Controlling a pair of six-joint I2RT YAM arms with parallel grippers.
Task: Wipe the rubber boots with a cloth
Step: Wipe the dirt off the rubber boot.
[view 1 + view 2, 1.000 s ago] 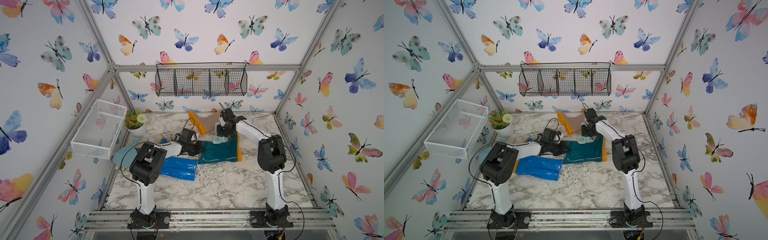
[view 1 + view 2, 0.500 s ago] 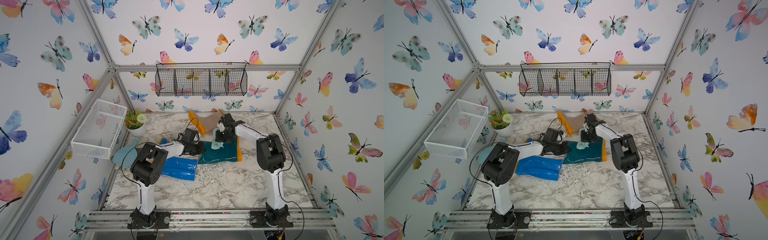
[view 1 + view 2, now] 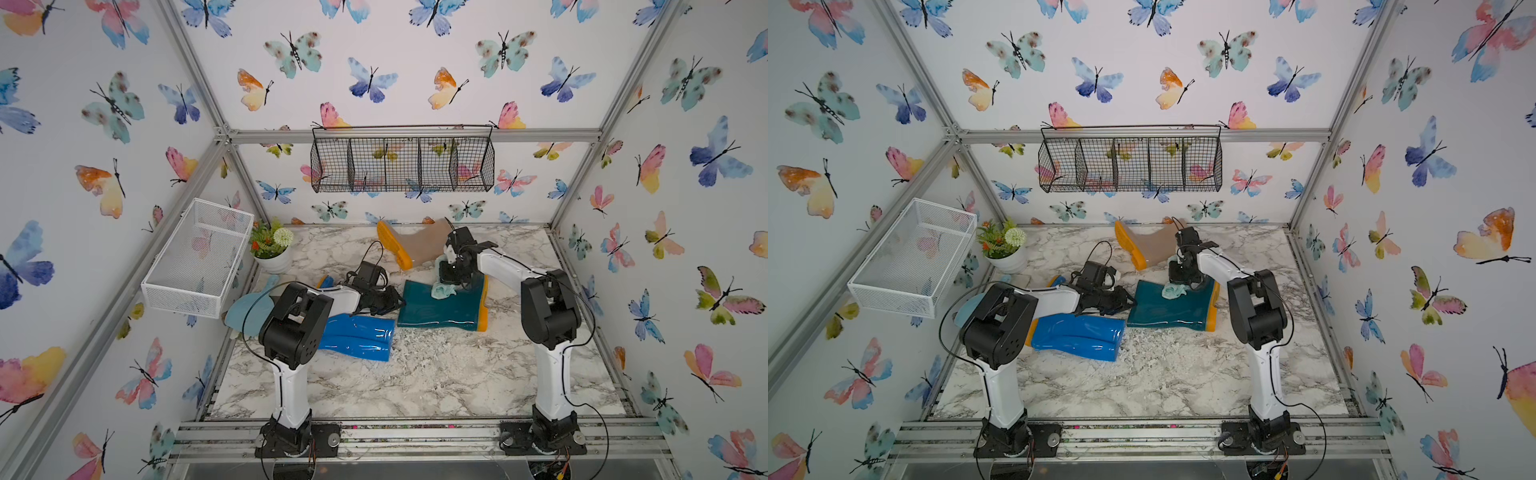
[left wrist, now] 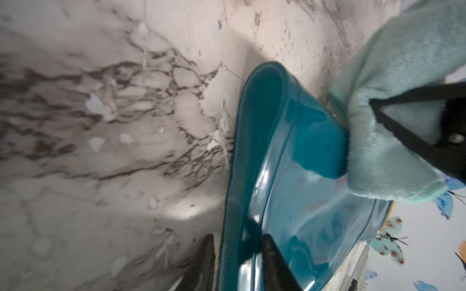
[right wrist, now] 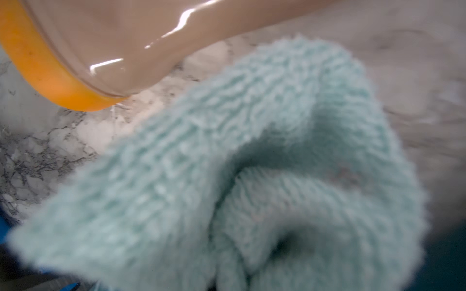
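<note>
The dark teal boot (image 3: 440, 309) (image 3: 1167, 311) lies on its side mid-table. My right gripper (image 3: 451, 278) (image 3: 1181, 278) is shut on the pale aqua cloth (image 3: 441, 291) (image 5: 252, 163), pressing it onto the boot's upper side near the foot. My left gripper (image 3: 397, 301) (image 4: 237, 239) is at the boot's mouth. Its jaws are parted, one finger on each side of the rim (image 4: 232, 201). The blue boot (image 3: 357, 332) lies in front of the left arm. The beige boot (image 3: 419, 245) (image 5: 126, 37) lies at the back. The cloth hides the right fingers in the right wrist view.
A potted plant (image 3: 272, 249) stands at the back left. A white wire basket (image 3: 199, 257) hangs on the left wall, a black one (image 3: 403, 164) on the back wall. A light blue scoop (image 3: 247, 309) lies behind the left arm. White crumbs (image 3: 415, 345) litter the marble.
My right gripper has drawn the cloth forward over the teal boot. My left jaws, shut on the boot's rim before, have parted.
</note>
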